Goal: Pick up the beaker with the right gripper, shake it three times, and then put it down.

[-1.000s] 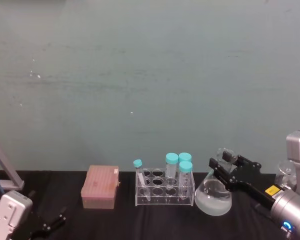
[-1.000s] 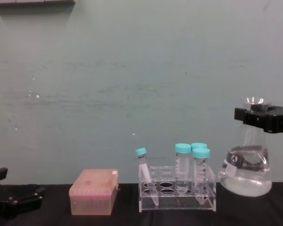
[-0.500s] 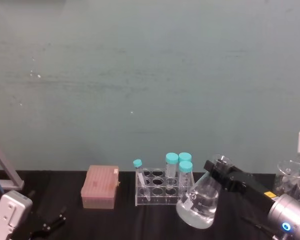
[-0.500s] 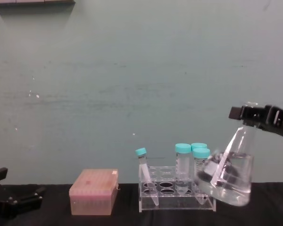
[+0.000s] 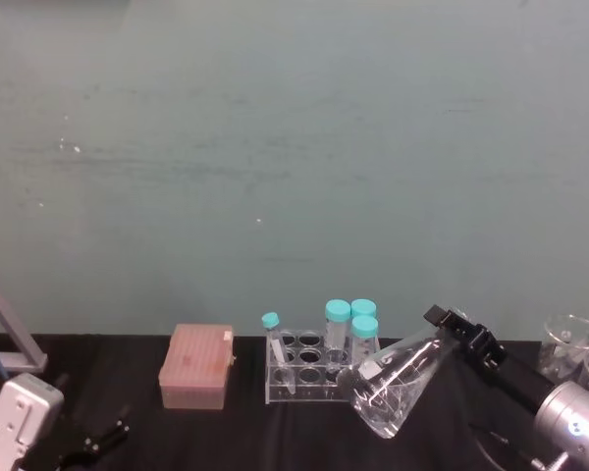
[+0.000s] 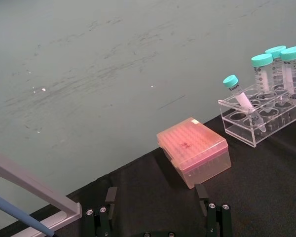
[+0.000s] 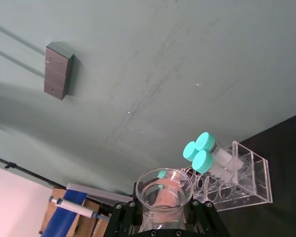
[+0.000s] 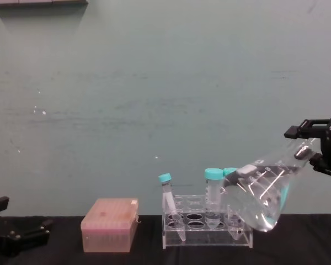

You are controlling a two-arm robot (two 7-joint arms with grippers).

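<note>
The beaker is held clear of the table, steeply tilted, with clear liquid pooled in the low side of its wide base. Its long axis runs from the neck, up at the robot's right, down and leftward to the base. In the chest view the beaker overlaps the right end of the rack and its teal-capped tubes; contact between them cannot be confirmed. The right gripper is clamped on the neck just below the flared rim, jaws on either side of the glass, as the right wrist view shows at the beaker mouth. The body therefore hangs to the left of and below the right gripper. Judgement: this is one swing of the shake. The next move must rotate the base back under the neck, away from the rack, before set-down on the bare table right of the rack. The left gripper sits low at the left over the table, fingers apart, well apart from the beaker; the pink box lies between it and the rack
</note>
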